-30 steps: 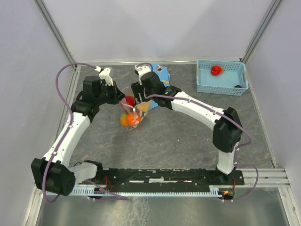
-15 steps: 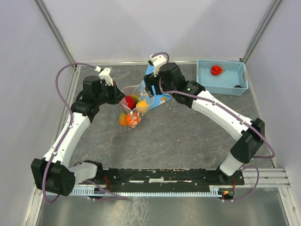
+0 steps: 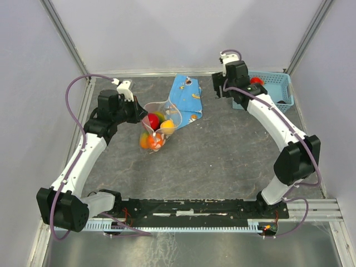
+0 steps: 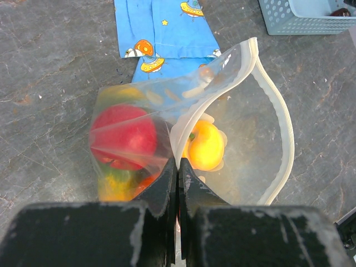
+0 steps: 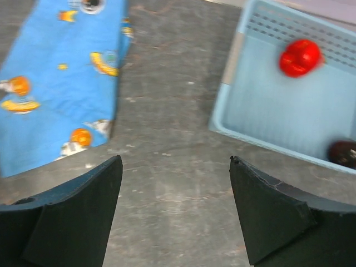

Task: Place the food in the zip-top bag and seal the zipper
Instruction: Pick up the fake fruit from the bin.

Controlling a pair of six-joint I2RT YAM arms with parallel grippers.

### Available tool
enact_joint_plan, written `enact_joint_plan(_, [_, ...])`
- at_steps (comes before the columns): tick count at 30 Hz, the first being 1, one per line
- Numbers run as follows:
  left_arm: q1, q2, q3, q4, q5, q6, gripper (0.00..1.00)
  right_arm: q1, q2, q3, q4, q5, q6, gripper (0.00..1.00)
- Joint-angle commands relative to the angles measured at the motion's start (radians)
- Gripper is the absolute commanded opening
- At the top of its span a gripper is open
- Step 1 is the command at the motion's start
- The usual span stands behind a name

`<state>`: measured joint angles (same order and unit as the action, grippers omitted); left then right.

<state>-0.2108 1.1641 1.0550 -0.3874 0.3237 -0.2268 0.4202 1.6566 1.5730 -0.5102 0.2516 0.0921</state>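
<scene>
1. Progress: several small round toy fruits (image 4: 125, 139) sit inside the clear polka-dot zip-top bag (image 4: 250, 158) on the grey worktop (image 4: 50, 67). A red toy fruit (image 5: 300, 57) and a dark one (image 5: 342, 153) remain in the light-blue mesh basket (image 5: 261, 111), and the whitish zipper strip (image 4: 286, 128) gapes unsealed.
2. Left jaws are clamped on the bag's mouth edge. Right jaws stand wide and empty beside the basket.
3. Plastic blurs the fruit count inside, and the frame edge cuts off the dark fruit.
</scene>
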Motion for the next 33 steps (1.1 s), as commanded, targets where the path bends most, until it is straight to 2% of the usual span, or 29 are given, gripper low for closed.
enact_joint_plan(1, [0.005, -0.025, 0.004, 0.048, 0.018, -0.049, 0.03, -0.088, 0.046, 0.023, 0.033, 0.051, -0.037, 0.86])
enact_joint_plan(10, [0.005, -0.024, 0.002, 0.048, 0.019, -0.049, 0.03, -0.288, 0.199, 0.067, 0.112, -0.046, 0.007, 0.88])
enact_joint_plan(15, [0.005, -0.014, 0.005, 0.045, 0.019, -0.048, 0.03, -0.363, 0.293, 0.100, 0.168, -0.050, 0.034, 0.90])
enact_joint_plan(25, [0.007, 0.007, 0.007, 0.034, 0.005, -0.042, 0.03, -0.466, 0.504, 0.248, 0.264, -0.060, 0.113, 0.95])
enact_joint_plan(33, [0.006, 0.027, 0.011, 0.026, 0.006, -0.039, 0.03, -0.487, 0.646, 0.364, 0.330, -0.089, 0.153, 0.98])
